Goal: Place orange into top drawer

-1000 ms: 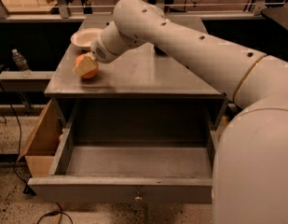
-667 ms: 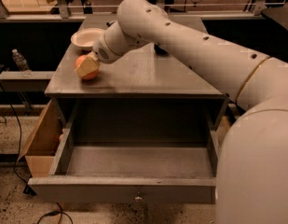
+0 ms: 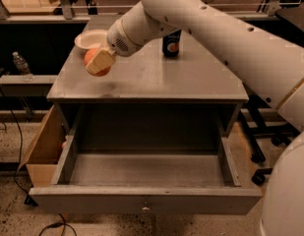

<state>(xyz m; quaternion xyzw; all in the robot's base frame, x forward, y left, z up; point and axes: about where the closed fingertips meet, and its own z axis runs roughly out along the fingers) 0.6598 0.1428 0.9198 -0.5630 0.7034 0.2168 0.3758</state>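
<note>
The orange point(image 3: 91, 57) is held in my gripper point(image 3: 99, 62) above the left part of the grey cabinet top point(image 3: 156, 77). The cream fingers point(image 3: 100, 61) are shut on the fruit and cover its front. A faint shadow lies on the top just beneath it, so it is lifted off the surface. The top drawer point(image 3: 146, 168) is pulled wide open below the cabinet top, its grey inside bare, its front panel with a small metal knob point(image 3: 145, 209) nearest the camera. My arm reaches in from the right.
A cream-white bowl point(image 3: 90, 37) sits at the back left of the top, just behind the orange. A dark soda can point(image 3: 170, 44) stands at the back centre. A brown cardboard box point(image 3: 41, 149) leans beside the drawer's left side. A water bottle point(image 3: 21, 64) stands on a shelf at far left.
The gripper has lifted the orange off the cabinet top and drawn it slightly toward the front edge; the camera view has not shifted.
</note>
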